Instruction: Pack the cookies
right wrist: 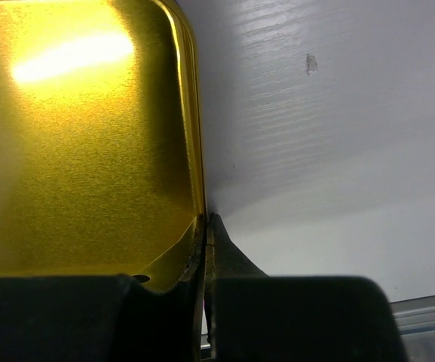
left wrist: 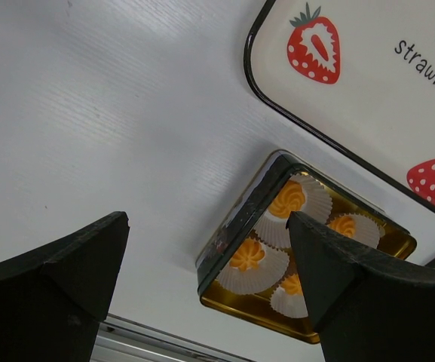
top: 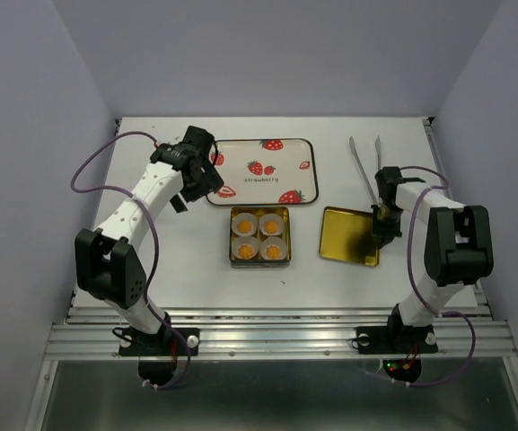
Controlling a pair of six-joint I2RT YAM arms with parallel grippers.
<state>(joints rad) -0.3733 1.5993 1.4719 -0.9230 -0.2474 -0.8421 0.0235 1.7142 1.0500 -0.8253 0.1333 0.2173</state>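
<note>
Several round orange-yellow cookies [top: 245, 224] sit in white paper cups inside the open square gold tin [top: 231, 238] at the table's middle. In the left wrist view the cookies [left wrist: 287, 200] and the tin's dark wall [left wrist: 240, 219] lie below and ahead of my left gripper [left wrist: 208, 220]. That left gripper [top: 206, 180] hangs open and empty beside the strawberry tray's left end. The tin's gold lid [top: 344, 238] lies inside-up to the right of the tin. My right gripper [top: 384, 215] is shut on the lid's right rim. Up close, the gripper [right wrist: 206, 222] pinches the lid [right wrist: 81, 151], one finger inside the rim and one outside.
A white tray [top: 241, 153] printed with red strawberries lies behind the tin; its black-rimmed corner [left wrist: 368, 98] shows in the left wrist view. Metal tongs [top: 364, 166] lie at the back right, behind the right gripper. The table's near edge is a metal rail.
</note>
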